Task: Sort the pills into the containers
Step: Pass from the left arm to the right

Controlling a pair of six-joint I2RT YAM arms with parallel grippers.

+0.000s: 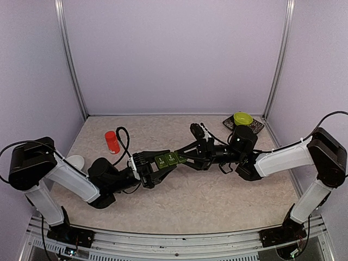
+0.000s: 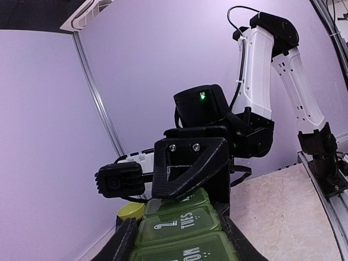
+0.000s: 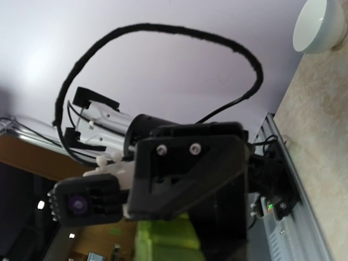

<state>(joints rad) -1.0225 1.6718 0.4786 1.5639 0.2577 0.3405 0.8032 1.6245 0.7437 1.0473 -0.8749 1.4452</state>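
Observation:
The containers are a green strip of three joined lidded compartments, held off the table between both arms. My left gripper is shut on the strip's left end. In the left wrist view my fingers flank the lids marked MON and TUES. My right gripper meets the strip's right end and is closing on it. One of its fingertips lies over the far lid. In the right wrist view the green strip shows at the bottom edge. No pills are visible.
A red bottle and a white bowl stand at the left. A yellow-green bowl sits on a dark mat at the back right. The white bowl also shows in the right wrist view.

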